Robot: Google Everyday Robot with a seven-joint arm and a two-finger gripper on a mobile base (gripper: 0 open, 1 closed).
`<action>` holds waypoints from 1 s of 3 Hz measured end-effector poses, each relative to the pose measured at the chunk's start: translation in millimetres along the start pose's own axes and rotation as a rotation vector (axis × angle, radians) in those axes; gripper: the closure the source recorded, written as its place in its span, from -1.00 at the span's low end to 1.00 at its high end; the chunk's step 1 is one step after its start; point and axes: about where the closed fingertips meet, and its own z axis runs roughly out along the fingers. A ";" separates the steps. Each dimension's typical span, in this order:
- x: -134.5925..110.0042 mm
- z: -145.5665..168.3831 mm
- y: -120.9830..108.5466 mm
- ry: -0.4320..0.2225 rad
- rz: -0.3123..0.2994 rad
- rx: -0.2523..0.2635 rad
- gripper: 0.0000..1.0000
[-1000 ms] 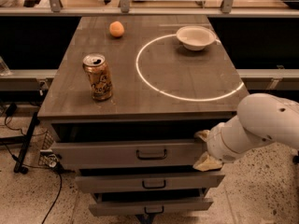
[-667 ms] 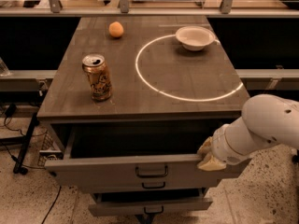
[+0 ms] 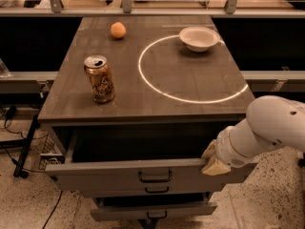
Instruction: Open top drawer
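The top drawer [image 3: 109, 174] is pulled well out from under the grey tabletop [image 3: 143, 75]. Its wide grey front carries a small dark bail handle [image 3: 155, 177] at centre, and its dark inside shows behind the front. My gripper [image 3: 212, 160] on the white arm [image 3: 271, 128] sits at the drawer front's right top edge, touching it. Two narrower drawers [image 3: 152, 209] sit below, partly covered by the open one.
On the tabletop stand a drink can [image 3: 99, 78] at the left front, an orange [image 3: 118, 30] at the back, and a white bowl [image 3: 198, 37] on a white ring marking [image 3: 190, 70]. Cables [image 3: 19, 147] lie on the floor at the left.
The top drawer has slid from nearly shut to well open toward the camera. My gripper moved with its right edge, forward and down.
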 end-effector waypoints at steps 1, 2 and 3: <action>27.4 -16.2 26.8 0.071 0.041 -0.028 0.03; 27.4 -16.2 26.8 0.071 0.042 -0.028 -0.43; 53.0 -49.2 44.1 0.188 0.061 -0.040 -0.99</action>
